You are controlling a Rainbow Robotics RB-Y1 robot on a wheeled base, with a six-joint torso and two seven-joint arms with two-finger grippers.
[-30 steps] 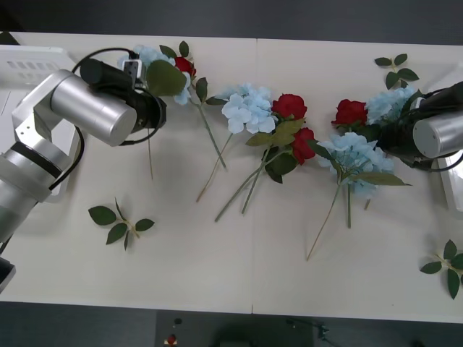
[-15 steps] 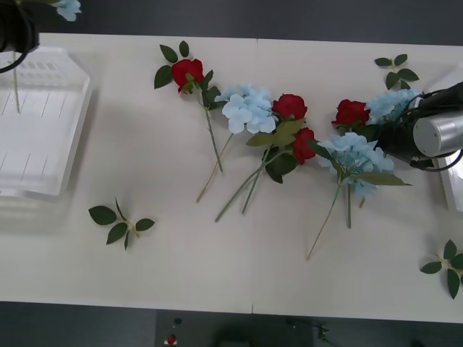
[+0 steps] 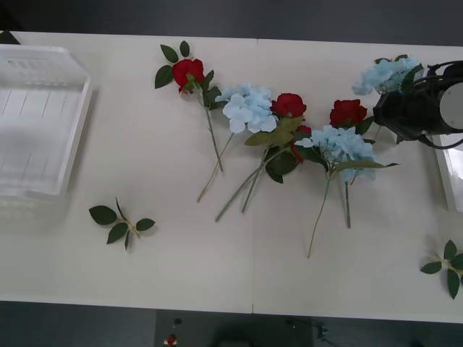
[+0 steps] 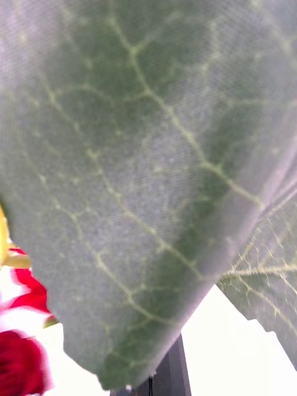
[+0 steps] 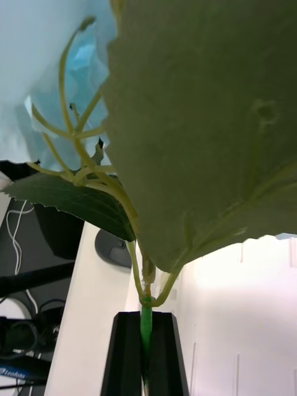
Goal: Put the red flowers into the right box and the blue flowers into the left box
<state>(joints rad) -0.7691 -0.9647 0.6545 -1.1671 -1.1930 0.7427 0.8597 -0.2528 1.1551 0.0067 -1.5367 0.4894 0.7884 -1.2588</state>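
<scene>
A pale table was seen from above, with places given as on a clock face. The left box [image 3: 43, 170], a white slotted tray, lay at nine o'clock, and no flower was seen in it. A sliver of the right box [image 3: 452, 173] was seen at three o'clock.

In the left wrist view, the left gripper [image 5: 145, 325] was clamped narrowly on the green stem of one of the blue flowers [image 5: 65, 83], held upright under a large leaf with white ribbed plastic, apparently the left box, close beneath. A second earlier that arm had been stretched across the table at eleven o'clock. Half a second earlier it had been carried over the box's far corner. The first blue stem was therefore judged ready for release, though not yet dropped.

At two o'clock the right gripper [image 3: 405, 112] was seen beside a blue cluster [image 3: 387, 72], which had been shifted toward one o'clock since the previous second. Whether it was grasped could not be told, as the right wrist view was covered by a leaf [image 4: 148, 185], with a red bloom at its edge. The blue cluster [image 3: 338, 143] beside it had been dragged over a rose.

The red flowers [image 3: 188, 72] were left on the table from eleven to two o'clock. None had been sorted, so most of the task was judged to remain.
</scene>
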